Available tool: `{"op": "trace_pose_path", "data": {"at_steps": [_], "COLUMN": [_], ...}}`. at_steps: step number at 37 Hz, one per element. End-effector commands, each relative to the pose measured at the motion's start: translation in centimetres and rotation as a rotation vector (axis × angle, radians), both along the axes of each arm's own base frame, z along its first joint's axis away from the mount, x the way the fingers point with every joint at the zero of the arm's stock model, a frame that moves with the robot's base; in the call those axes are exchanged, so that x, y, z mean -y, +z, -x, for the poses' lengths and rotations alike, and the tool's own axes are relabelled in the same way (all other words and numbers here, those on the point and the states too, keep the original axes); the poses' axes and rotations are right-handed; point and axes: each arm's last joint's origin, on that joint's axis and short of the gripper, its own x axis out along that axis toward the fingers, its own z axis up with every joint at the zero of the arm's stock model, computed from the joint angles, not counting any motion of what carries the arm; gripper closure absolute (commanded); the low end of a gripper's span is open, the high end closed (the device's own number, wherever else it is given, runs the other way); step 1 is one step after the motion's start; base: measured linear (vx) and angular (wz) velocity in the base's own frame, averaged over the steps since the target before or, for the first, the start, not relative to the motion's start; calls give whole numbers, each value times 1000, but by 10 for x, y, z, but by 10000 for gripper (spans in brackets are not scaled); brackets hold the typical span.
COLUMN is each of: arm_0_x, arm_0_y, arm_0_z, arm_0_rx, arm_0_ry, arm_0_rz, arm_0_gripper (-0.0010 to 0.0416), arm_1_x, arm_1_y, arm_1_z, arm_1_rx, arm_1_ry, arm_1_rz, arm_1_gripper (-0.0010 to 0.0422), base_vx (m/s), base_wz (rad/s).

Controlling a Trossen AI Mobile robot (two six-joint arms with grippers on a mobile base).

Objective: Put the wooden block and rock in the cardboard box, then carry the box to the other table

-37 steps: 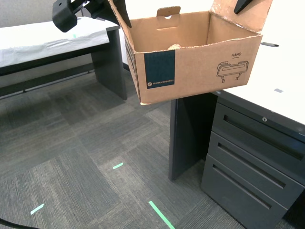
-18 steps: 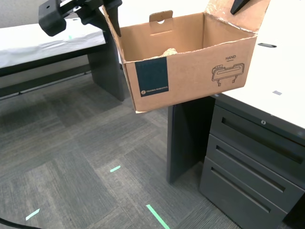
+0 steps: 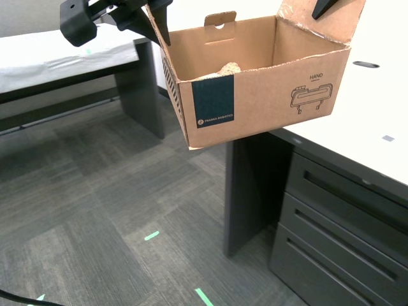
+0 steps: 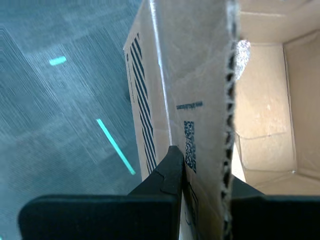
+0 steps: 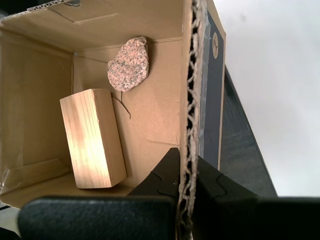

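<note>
Grey carpet point(image 3: 95, 210) lay under the lifted box point(image 3: 268, 95). My first gripper point(image 5: 186, 172) and my second gripper point(image 4: 202, 165) each pinched a wall; the block point(image 5: 92, 137) and rock point(image 5: 129, 63) sat inside.

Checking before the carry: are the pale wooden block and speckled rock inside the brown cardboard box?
Yes, both lie on the brown cardboard box's floor: pale wooden block, speckled pinkish rock.

Exterior view high, facing down, both wrist views close along cardboard box point(image 3: 255, 89) walls

cardboard box point(image 3: 268, 89) | "HAND" over line drawing | teal label point(image 3: 213, 102): small text unreadable
</note>
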Motion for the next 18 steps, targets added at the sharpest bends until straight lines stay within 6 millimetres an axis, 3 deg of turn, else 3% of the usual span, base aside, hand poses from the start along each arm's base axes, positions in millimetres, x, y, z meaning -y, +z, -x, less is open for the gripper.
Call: {"op": "trace_pose_path", "data": {"at_steps": [1,10,18], "arm_0_x": [-3,-5,-5], "arm_0_y": [1,1,0], "arm_0_z": [0,1,3], "arm_0_rx": [-1,-36,-59], "arm_0_ry": [-8,-56,-53], "arm_0_rz": [-23,-45,-36], "arm_0_gripper": [406,407,406], "arm_1_x": [-1,-7,-11], "arm_1_y": [2,11,16], "arm_1_z": [-1,4,8], "arm_1_rx": [60,109,114], "arm_1_ry": [-35,-105,-98], "arm_1_rz": [-55,-107,-89], "arm_1_gripper": [412,412,413], "base_vx": [189,195,191], "base_wz": [439,461,255]}}
